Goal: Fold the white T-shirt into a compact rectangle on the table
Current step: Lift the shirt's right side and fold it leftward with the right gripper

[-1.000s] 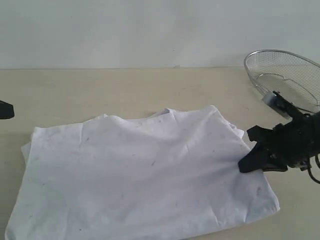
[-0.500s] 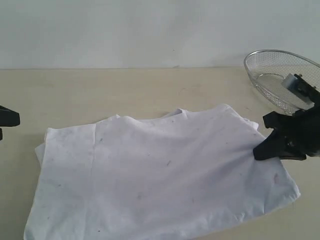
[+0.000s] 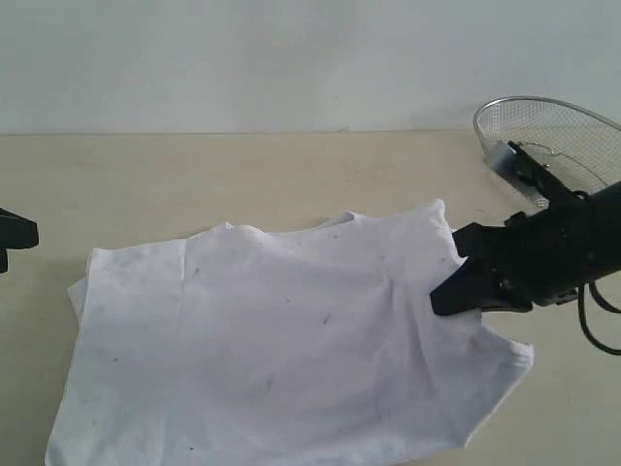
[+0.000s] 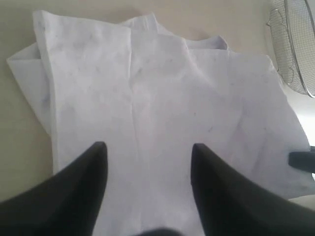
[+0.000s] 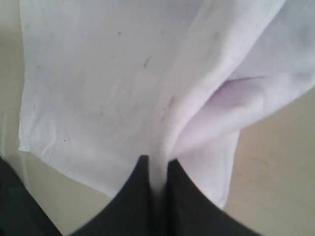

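Two pincers: right gripper [image 3: 439, 301] clenched on white T-shirt [image 3: 272, 349] edge, left gripper [image 4: 148, 146] spread, empty; wire-mesh basket [image 3: 563, 146] at desk's [image 3: 243, 175] right edge.

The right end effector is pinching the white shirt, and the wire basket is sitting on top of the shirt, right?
Not quite. The right end effector does pinch the shirt, but the basket is not on it. It stands on the table beyond the shirt's corner, apart from it. The exterior view shows this.
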`<state>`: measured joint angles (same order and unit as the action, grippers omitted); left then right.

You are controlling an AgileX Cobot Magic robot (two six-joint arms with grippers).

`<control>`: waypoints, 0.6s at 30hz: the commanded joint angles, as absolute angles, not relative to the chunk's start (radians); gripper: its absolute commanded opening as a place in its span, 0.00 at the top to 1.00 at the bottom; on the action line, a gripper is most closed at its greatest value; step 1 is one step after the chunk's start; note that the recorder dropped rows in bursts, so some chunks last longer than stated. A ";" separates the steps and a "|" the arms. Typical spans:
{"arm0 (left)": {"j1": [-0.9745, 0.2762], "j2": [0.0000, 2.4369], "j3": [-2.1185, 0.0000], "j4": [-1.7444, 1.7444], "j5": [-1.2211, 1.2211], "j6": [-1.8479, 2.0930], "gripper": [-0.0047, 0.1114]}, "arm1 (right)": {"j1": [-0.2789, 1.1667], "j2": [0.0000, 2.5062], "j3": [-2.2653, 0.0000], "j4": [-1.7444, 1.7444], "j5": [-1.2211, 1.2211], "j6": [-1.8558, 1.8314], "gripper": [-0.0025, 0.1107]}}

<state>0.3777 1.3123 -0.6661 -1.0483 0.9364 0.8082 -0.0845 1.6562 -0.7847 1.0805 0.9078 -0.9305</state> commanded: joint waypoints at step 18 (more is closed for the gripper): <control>0.375 1.313 -0.663 -1.057 0.955 0.814 0.54 | 0.171 1.648 -0.781 1.317 0.851 -1.022 0.98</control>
<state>0.3777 1.3123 -0.6661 -1.0483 0.9447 0.8082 0.1590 1.6562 -0.7847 1.2762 0.8365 -0.9896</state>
